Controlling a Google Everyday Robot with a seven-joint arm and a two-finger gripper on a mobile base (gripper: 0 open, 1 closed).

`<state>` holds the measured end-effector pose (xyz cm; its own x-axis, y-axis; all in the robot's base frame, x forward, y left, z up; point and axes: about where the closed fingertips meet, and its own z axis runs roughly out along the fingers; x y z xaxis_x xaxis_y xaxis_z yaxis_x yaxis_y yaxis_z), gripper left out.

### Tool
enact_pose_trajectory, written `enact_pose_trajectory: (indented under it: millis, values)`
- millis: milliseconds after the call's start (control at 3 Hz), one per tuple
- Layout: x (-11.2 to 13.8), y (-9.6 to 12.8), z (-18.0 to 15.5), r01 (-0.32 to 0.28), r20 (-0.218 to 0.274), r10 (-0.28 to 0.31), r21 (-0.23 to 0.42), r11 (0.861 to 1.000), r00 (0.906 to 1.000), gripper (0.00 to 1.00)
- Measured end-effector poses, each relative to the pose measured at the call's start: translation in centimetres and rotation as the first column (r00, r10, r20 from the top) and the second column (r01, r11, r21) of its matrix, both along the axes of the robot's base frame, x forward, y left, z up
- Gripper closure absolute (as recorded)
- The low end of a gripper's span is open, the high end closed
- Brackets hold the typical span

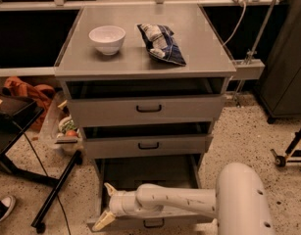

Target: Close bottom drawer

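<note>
The bottom drawer (182, 222) of the grey cabinet is pulled far out, so its dark inside (150, 173) shows. Its narrow front panel, with a small black bar handle (153, 223), sits at the lower edge of the camera view. My white arm reaches in from the lower right across the drawer's front. My gripper (101, 205) is at the drawer's front left corner, with its fingers spread open and nothing between them. One cream fingertip (102, 221) lies by the left end of the front panel, and the other points up.
The top drawer (147, 109) and the middle drawer (147, 145) each stand slightly out. A white bowl (107, 37) and a chip bag (161, 43) lie on the cabinet top. A black stand leg (54, 195), a shoe (3, 208) and clutter are to the left. A wheeled stand (287, 155) is to the right.
</note>
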<state>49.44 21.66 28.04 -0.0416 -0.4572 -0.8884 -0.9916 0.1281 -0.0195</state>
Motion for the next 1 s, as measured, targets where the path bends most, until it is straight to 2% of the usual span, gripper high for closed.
enact_pose_trajectory:
  millis: [333,667,1000]
  values:
    - [0.6,-0.1,-1.8,0.006,0.048,-0.005,-0.006,1.0,0.9988,0.0]
    - [1.0,0.4,-4.2,-0.007,0.145,0.006,0.007,1.0,0.9894,0.0]
    - [1.0,0.4,-4.2,-0.007,0.145,0.006,0.007,1.0,0.9894,0.0]
